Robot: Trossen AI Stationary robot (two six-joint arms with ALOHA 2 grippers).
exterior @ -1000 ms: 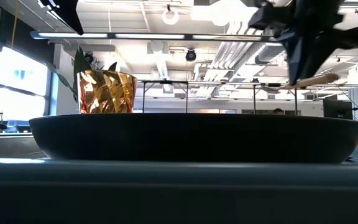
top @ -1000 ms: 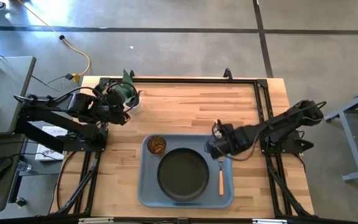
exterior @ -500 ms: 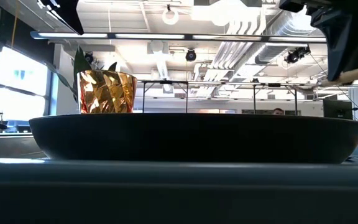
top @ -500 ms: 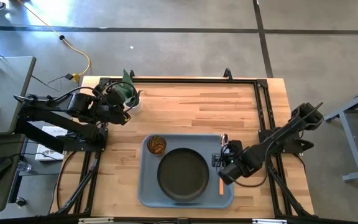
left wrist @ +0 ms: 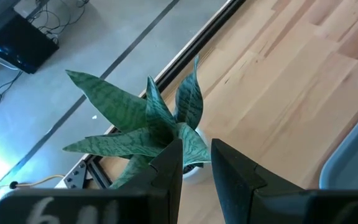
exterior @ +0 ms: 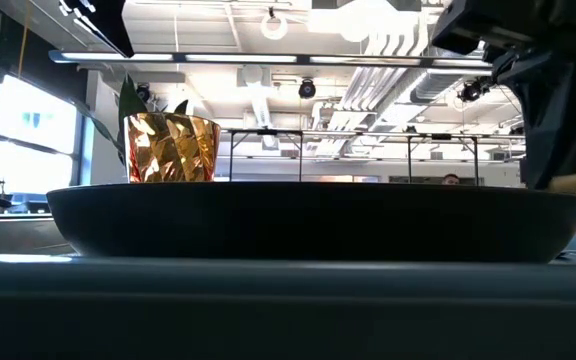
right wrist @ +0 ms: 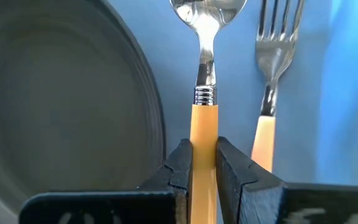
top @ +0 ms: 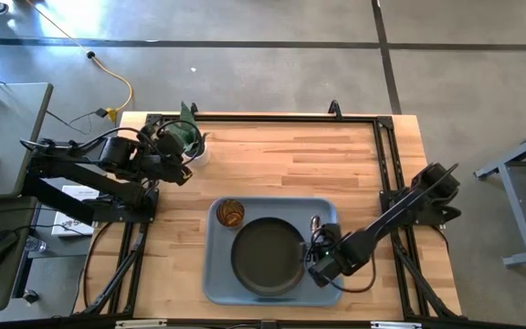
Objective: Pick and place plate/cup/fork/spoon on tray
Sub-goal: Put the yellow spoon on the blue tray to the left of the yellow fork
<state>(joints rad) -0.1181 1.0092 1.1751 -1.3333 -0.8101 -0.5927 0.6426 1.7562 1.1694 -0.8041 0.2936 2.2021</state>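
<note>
The spoon is pinched by its handle between the fingers of the right gripper, its long axis running straight out ahead of them, bowl foremost, low over the tray strip beside the plate; whether it touches the floor I cannot tell. The fork lies parallel just to one side of the fingers, the plate rim close on the other, so letting go calls for keeping to that narrow lane. The cup sits beyond the plate, and the left gripper, slightly spread and empty, waits far off by the plant.
</note>
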